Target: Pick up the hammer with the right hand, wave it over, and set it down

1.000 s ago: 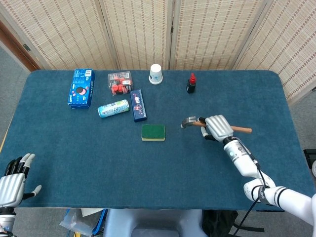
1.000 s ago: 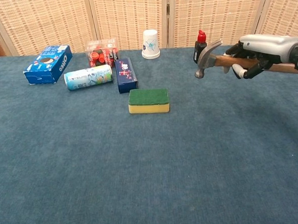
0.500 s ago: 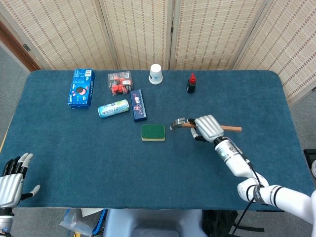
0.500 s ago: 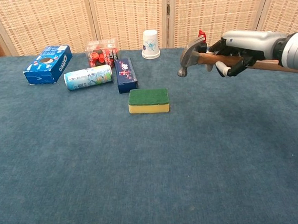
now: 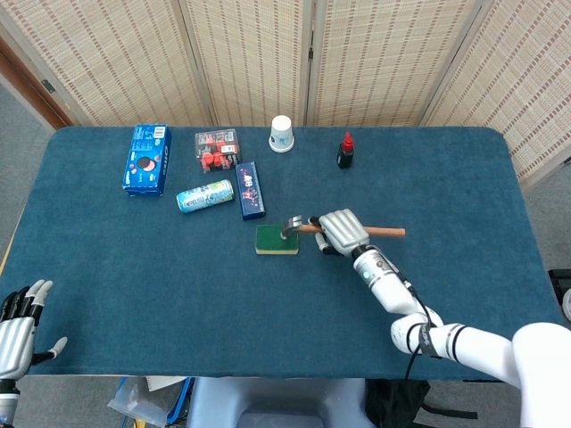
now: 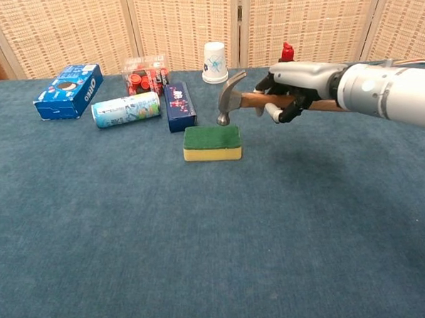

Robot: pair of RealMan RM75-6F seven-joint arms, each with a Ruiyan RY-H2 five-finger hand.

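Observation:
My right hand (image 5: 340, 231) (image 6: 294, 90) grips the wooden handle of the hammer (image 5: 299, 226) (image 6: 232, 97) and holds it in the air. The metal head hangs just above the right end of the green and yellow sponge (image 5: 275, 239) (image 6: 211, 143); the handle end (image 5: 393, 233) sticks out to the right. My left hand (image 5: 20, 323) is at the table's front left corner, fingers apart and holding nothing; it shows only in the head view.
Along the back of the blue table (image 5: 178, 285) stand an Oreo box (image 5: 146, 158), a box of red items (image 5: 217, 148), a lying can (image 5: 204, 195), a dark blue pack (image 5: 251, 189), a paper cup (image 5: 282, 133) and a small red-capped bottle (image 5: 345, 150).
My right hand has carried the hammer leftward across the table, from the right of the middle to above the sponge. The left hand has stayed almost still at the corner.

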